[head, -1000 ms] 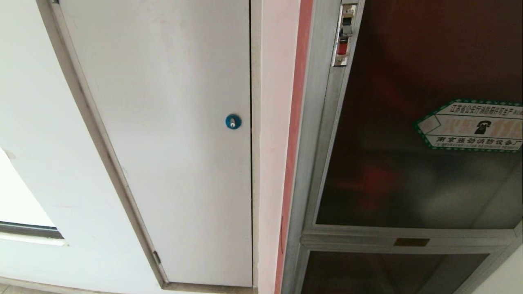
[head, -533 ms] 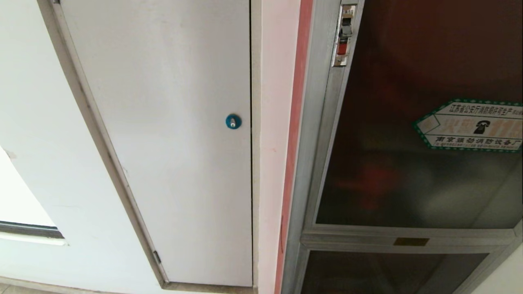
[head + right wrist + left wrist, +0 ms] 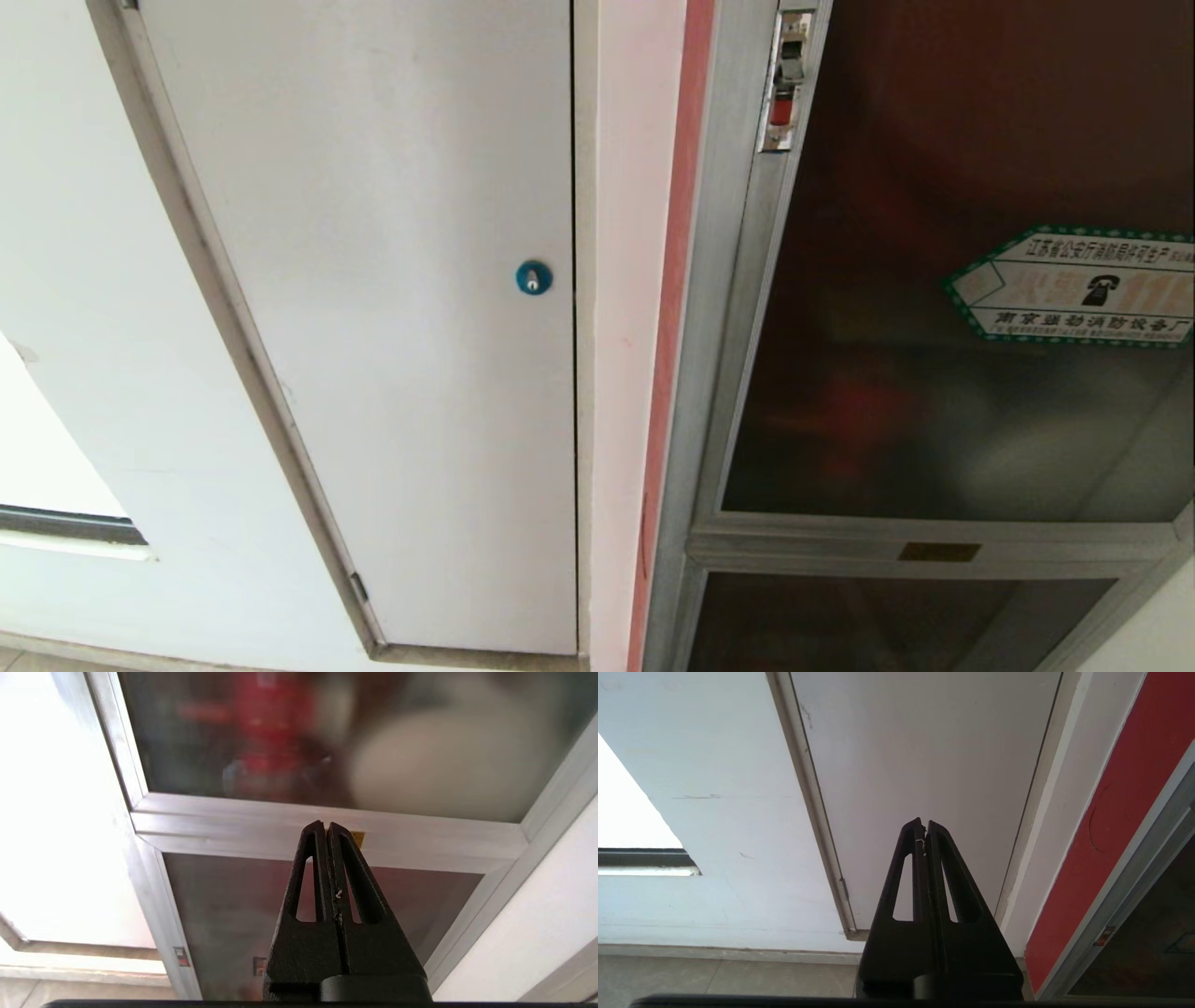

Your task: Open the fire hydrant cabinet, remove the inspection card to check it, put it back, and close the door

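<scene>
Fire hydrant cabinet (image 3: 728, 373), silver-framed, fills right of scene. Door (image 3: 934, 373) shut; latch (image 3: 786, 84) at its upper left corner, hexagonal sticker (image 3: 1074, 287) on its glass. White door (image 3: 392, 327) left of cabinet. Right gripper (image 3: 327, 828) closed, empty, pointing at cabinet's crossbar. Left gripper (image 3: 923, 825) closed, empty, facing white door. Inspection card unseen.

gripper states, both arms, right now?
Left gripper: closed, empty, pointing at the white door.
Right gripper: closed, empty, facing the fire hydrant cabinet.
</scene>
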### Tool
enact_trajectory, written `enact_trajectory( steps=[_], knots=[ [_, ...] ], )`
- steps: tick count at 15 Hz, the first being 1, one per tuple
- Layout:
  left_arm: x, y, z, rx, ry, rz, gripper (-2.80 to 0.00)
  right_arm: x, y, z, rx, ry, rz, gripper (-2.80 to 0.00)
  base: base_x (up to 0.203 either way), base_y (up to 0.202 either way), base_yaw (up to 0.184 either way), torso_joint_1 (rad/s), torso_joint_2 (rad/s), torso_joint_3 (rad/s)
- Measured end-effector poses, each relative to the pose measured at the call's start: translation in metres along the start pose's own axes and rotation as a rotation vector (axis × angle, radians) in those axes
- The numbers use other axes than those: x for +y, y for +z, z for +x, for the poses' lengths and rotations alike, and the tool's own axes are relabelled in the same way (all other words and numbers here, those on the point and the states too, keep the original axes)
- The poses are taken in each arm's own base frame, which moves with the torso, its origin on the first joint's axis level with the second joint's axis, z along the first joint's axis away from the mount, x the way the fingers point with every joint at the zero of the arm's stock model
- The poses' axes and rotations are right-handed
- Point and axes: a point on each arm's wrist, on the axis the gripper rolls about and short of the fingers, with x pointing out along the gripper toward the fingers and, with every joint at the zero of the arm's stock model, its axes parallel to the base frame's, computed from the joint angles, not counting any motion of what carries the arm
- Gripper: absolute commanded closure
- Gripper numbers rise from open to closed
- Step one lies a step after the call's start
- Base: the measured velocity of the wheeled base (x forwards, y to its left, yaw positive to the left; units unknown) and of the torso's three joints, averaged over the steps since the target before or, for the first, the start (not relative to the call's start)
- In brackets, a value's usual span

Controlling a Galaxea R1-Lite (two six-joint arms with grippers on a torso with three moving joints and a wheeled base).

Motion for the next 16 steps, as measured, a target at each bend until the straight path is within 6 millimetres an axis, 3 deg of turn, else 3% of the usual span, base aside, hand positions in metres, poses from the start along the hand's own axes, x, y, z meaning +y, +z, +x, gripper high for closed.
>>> enact_trajectory(
  steps=[5,16],
  knots=[
    [0.0,0.0,0.0,0.0,-0.001,-0.001,0.0,0.003,-0.024,0.004,0.026,0.059,-0.021,0.0,0.0,0.0,0.0,0.0,0.0,0.0],
    [0.0,0.0,0.0,0.005,-0.001,-0.001,0.0,0.004,-0.026,0.005,0.033,0.072,-0.022,0.0,0.008,0.0,0.0,-0.001,0.0,0.001]
  ],
)
